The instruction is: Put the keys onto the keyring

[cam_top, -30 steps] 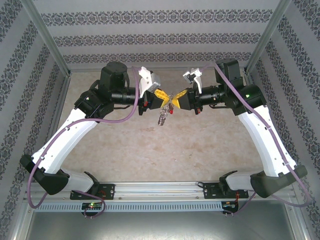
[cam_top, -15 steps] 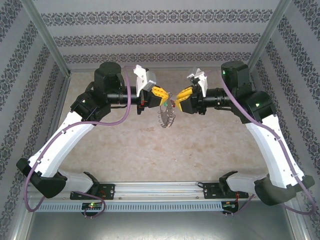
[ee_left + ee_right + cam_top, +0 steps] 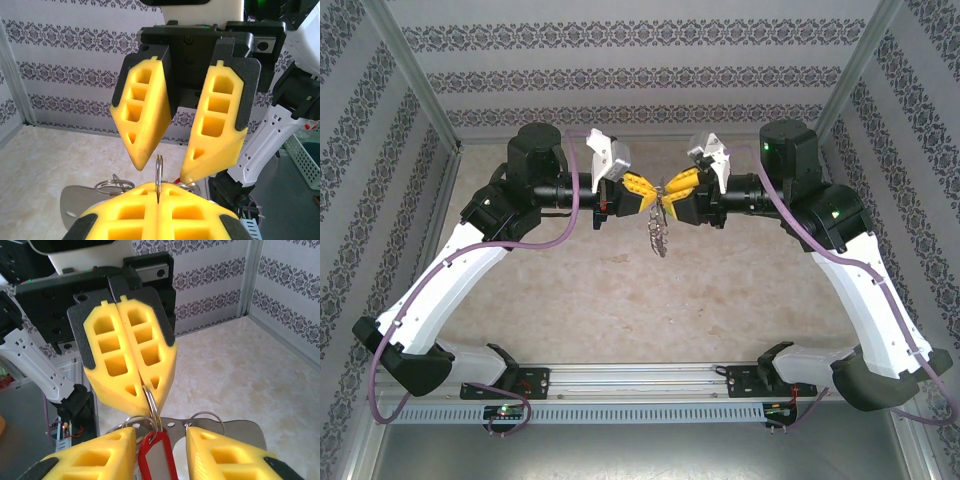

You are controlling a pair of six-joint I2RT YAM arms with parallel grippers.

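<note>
High over the table's middle, my left gripper [image 3: 653, 193] and right gripper [image 3: 673, 190] meet tip to tip. In the left wrist view, the left gripper [image 3: 159, 187] is shut on a small silvery split ring [image 3: 159, 170] standing edge-on. That ring [image 3: 153, 401] threads the eye of the red tag [image 3: 157, 456] of the keys; the key's blade is hidden. The right gripper [image 3: 160, 432] is open, its fingers either side of the tag. The keyring [image 3: 658, 232], a flat grey plate [image 3: 240, 426] fringed with small rings, hangs below the grippers.
The beige tabletop [image 3: 650, 300] lies well below both grippers. Patterned walls and metal posts [image 3: 415, 80] enclose the back and sides. Both white arms [image 3: 450, 280] arch in from the near rail [image 3: 640, 378].
A second ago both grippers were shut together on the bundle. The right gripper opened and drew back, then came in again to the left gripper. The hanging keyring swung slightly.
</note>
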